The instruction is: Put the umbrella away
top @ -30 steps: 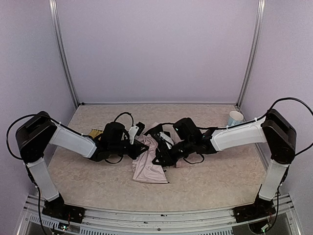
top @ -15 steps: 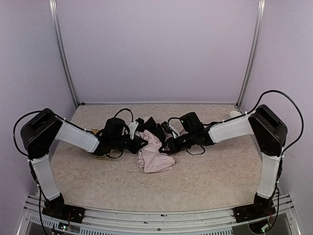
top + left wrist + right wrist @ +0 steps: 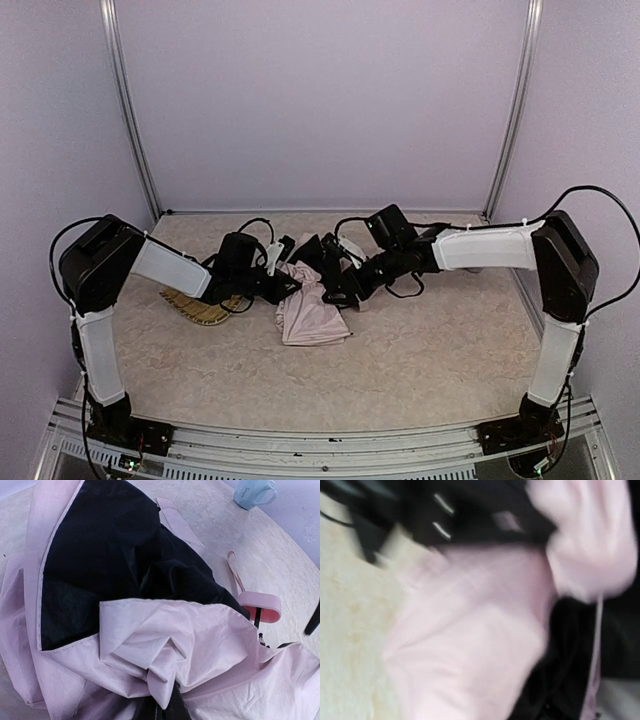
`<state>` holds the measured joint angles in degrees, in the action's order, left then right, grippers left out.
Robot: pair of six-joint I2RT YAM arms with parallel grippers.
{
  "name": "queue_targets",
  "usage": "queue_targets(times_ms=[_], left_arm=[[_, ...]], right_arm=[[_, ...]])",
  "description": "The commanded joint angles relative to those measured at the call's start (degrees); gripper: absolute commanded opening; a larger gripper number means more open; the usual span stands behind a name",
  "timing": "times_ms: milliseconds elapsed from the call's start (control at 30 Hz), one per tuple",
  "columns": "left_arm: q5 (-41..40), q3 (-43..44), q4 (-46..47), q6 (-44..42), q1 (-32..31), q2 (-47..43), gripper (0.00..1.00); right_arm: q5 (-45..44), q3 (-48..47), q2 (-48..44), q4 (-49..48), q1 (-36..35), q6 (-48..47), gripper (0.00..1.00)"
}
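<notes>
The umbrella (image 3: 312, 316) lies crumpled mid-table, pale pink fabric with a black lining. My left gripper (image 3: 293, 284) is at its upper left edge. In the left wrist view, a pinched fold of the umbrella (image 3: 165, 635) runs between the shut dark fingers of the left gripper (image 3: 162, 708). Its pink handle (image 3: 259, 605) and strap tab (image 3: 235, 572) lie to the right. My right gripper (image 3: 336, 288) hovers at the umbrella's upper right edge. The right wrist view is motion-blurred, showing only the pink umbrella (image 3: 470, 645), black parts and the cream table top. Its fingers do not show.
A yellow woven tray (image 3: 200, 306) lies under the left forearm on the left. A pale blue mug (image 3: 252, 492) stands far back on the right. Black cables loop behind both wrists. Metal posts and walls bound the table.
Both arms have swung toward the back of the table. The umbrella has been dragged back and bunched tighter. More of the yellow tray shows. The right wrist view is smeared by motion.
</notes>
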<state>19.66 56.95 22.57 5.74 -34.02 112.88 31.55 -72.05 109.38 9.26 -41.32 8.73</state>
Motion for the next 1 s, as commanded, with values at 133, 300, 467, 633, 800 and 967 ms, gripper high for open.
queue_targets(times_ms=[133, 300, 467, 633, 800, 967], left_arm=[[2.17, 1.42, -2.50, -0.71, 0.67, 2.61, 0.00], [2.13, 2.60, -3.89, -1.08, 0.66, 2.93, 0.00], [2.05, 2.64, -3.71, -0.80, 0.68, 2.94, 0.00], [2.75, 2.33, -3.76, -0.17, 0.66, 3.07, 0.00], [2.73, 1.75, -3.41, 1.01, 0.68, 2.82, 0.00], [5.31, 2.00, -2.71, 3.83, 0.67, 4.16, 0.00]], right_arm=[[-16.20, -14.54, 0.35, 26.03, 3.24, -29.65, 0.62], [-14.04, -21.04, 6.16, 29.51, 8.06, -24.67, 0.62], [-7.57, -19.92, 9.00, 26.89, 13.56, -5.81, 0.61], [-3.53, -12.67, 8.54, 18.28, 11.97, 2.94, 0.59], [-2.48, -7.26, 7.95, 12.09, 8.14, 9.02, 0.56], [-1.73, -6.09, 10.55, 7.29, 3.65, 13.79, 0.44]])
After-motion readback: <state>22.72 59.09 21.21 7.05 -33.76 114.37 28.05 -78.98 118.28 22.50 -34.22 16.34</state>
